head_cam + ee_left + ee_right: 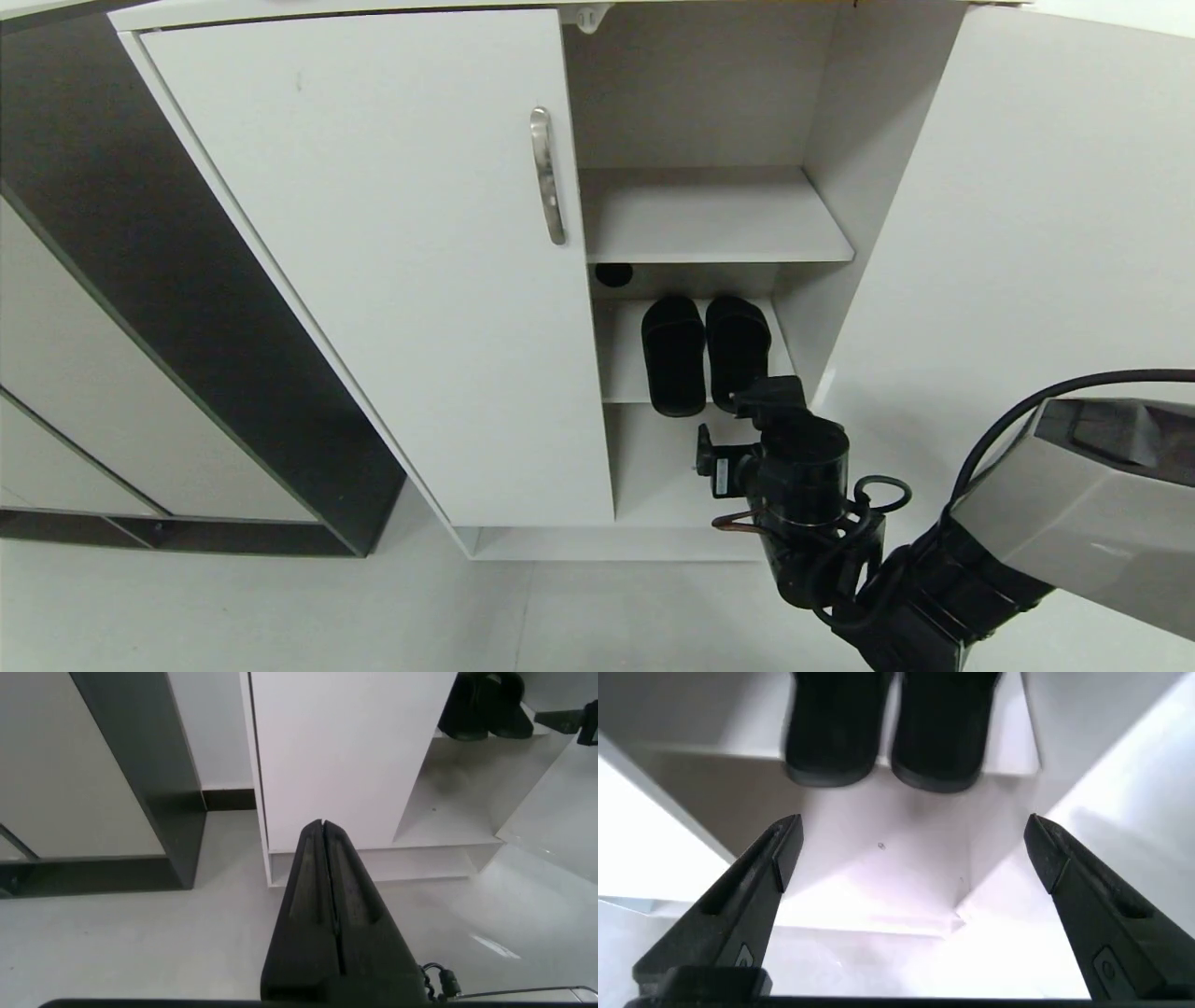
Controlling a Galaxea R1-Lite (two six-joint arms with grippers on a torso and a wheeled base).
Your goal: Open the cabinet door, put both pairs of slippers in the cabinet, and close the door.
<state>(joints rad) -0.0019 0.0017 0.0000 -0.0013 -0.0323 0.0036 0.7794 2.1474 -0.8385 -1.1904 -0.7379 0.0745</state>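
Slippers [836,728] lie beyond right gripper's [910,833] spread fingers [775,854]

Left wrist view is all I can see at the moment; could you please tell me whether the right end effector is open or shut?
Observer: The right end effector is open, with nothing between its fingers.
Operator: Thank you. Is it touching the slippers?
Observer: No. The right wrist view shows the black slippers ahead of it on their shelf, clear of both fingers.
Operator: Does the closed left door have a handle?
Observer: Yes, the left door has an upright metal handle near its inner edge.
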